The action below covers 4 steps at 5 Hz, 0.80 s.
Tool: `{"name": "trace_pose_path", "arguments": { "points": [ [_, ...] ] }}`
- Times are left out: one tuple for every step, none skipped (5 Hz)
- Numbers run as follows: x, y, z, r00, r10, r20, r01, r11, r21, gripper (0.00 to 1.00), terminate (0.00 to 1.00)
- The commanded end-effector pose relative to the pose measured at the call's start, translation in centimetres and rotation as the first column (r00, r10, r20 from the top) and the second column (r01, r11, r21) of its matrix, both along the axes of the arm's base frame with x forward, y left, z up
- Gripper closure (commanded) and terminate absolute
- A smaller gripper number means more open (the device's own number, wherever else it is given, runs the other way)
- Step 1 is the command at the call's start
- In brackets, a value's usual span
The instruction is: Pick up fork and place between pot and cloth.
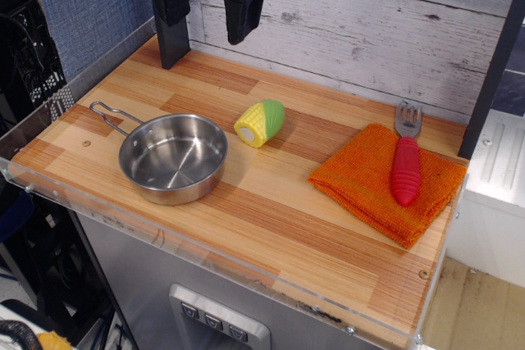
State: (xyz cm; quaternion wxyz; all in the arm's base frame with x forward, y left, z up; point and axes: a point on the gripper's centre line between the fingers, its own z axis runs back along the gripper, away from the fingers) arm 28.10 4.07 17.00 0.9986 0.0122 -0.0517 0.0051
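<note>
The fork [405, 165] has a ribbed red handle and grey tines; it lies on the orange cloth [369, 186] at the right of the wooden table, tines pointing to the back. The shiny steel pot [173, 156] with a wire loop handle sits at the left, empty. My gripper [207, 2] hangs high at the back left, well above the table and far from the fork. Its two black fingers stand apart with nothing between them.
A toy corn cob [260, 123], yellow with a green end, lies between the pot and the cloth, toward the back. A white plank wall stands behind the wooden table [271, 211]. A clear plastic lip runs along the front and left edges. A dark post stands at the right edge.
</note>
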Motion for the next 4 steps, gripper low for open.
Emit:
{"name": "trace_pose_path", "arguments": {
  "points": [
    [0.0,0.0,0.0,1.000,0.000,0.000,0.000,1.000,0.000,0.00,0.00],
    [1.1,-1.4,0.2,1.000,0.026,0.004,-0.026,1.000,0.005,0.00,0.00],
    [2.6,-3.6,-0.4,0.998,0.061,-0.004,-0.061,0.998,-0.005,0.00,0.00],
    [4.7,-7.7,-2.6,0.995,0.093,-0.025,-0.093,0.996,0.008,0.00,0.00]
  ]
}}
